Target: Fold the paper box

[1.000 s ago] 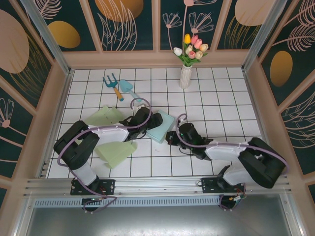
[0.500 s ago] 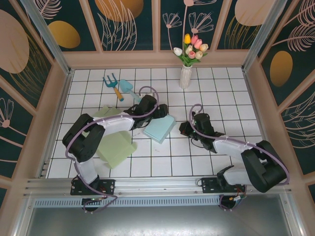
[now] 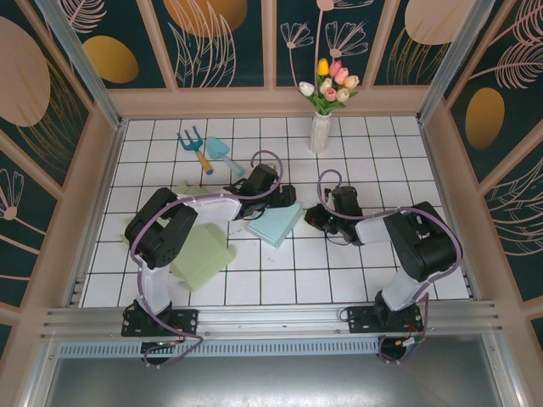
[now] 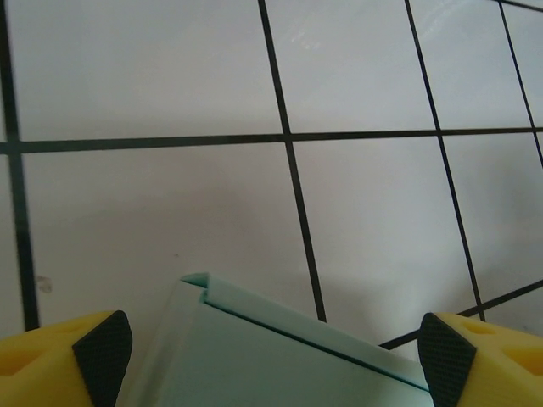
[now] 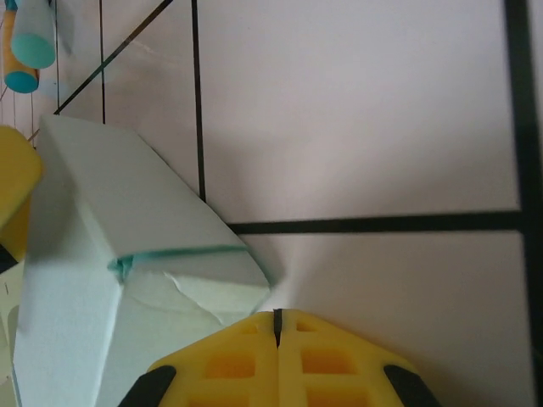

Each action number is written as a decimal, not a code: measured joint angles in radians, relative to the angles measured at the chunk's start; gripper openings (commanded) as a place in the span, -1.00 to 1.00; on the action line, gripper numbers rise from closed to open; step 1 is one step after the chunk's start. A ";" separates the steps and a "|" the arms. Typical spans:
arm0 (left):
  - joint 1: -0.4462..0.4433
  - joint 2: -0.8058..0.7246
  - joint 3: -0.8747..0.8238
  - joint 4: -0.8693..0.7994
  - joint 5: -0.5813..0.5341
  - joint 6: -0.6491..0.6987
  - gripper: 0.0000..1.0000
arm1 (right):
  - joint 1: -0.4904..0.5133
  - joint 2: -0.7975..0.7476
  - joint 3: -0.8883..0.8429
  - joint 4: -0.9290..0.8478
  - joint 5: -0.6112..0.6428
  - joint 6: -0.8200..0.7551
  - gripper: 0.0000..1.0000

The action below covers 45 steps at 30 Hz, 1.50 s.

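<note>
Paper box (image 3: 273, 225) near middle of table (image 3: 386, 148), partly folded. Left claw (image 4: 275, 348) spread wide, straddling box's far edge. Right claw (image 5: 277, 324) shut, empty, tip at box's right corner. Box between claws; left nearer.

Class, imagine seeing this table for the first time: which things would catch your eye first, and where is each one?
The pale blue paper box lies mid-table, with the left gripper open over its far edge and the right gripper shut close by its right corner. A vase of tulips stands at the back edge, and green sheets lie at the near left.
</note>
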<state>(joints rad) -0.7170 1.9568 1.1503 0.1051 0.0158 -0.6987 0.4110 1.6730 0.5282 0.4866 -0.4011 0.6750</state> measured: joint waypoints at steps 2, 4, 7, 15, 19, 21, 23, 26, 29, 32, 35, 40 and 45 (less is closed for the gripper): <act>-0.002 0.023 0.011 0.008 0.028 0.002 0.77 | 0.000 0.022 0.023 0.001 -0.010 -0.010 -0.95; -0.003 0.048 0.024 0.016 0.034 0.007 0.77 | -0.003 0.038 0.041 -0.005 -0.018 -0.019 -0.95; -0.003 0.080 0.065 0.023 0.039 0.025 0.76 | -0.011 0.055 0.060 -0.007 -0.033 -0.029 -0.95; -0.005 0.115 0.126 0.000 0.054 0.040 0.79 | -0.027 0.053 0.043 0.026 -0.040 -0.034 -0.94; -0.024 0.119 0.195 -0.072 0.037 0.024 0.80 | -0.024 -0.035 -0.022 0.001 0.023 -0.042 -0.84; -0.026 0.117 0.216 -0.084 0.023 0.010 0.82 | -0.015 -0.117 -0.057 -0.035 0.067 -0.051 -0.68; -0.015 0.104 0.216 -0.112 -0.019 -0.007 0.83 | -0.008 -0.217 -0.084 -0.076 0.126 -0.076 -0.47; 0.011 0.040 0.156 -0.138 -0.099 -0.049 0.86 | -0.005 -0.364 -0.095 -0.142 0.220 -0.128 -0.25; 0.031 -0.092 0.022 -0.144 -0.159 -0.122 0.80 | -0.005 -0.463 -0.092 -0.182 0.274 -0.193 -0.05; 0.017 -0.248 -0.142 -0.109 -0.189 -0.207 0.77 | -0.006 -0.472 -0.060 -0.216 0.299 -0.268 -0.01; -0.046 -0.355 -0.274 -0.073 -0.200 -0.286 0.76 | -0.006 -0.399 0.007 -0.232 0.297 -0.343 -0.01; -0.147 -0.393 -0.417 0.020 -0.177 -0.397 0.75 | -0.009 -0.193 0.138 -0.240 0.272 -0.441 -0.01; -0.152 -0.430 -0.473 0.038 -0.185 -0.444 0.75 | -0.011 -0.056 0.202 -0.248 0.209 -0.487 -0.01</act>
<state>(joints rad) -0.8688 1.5272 0.6769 0.1429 -0.1692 -1.1431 0.4000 1.6169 0.7300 0.2386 -0.1921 0.1879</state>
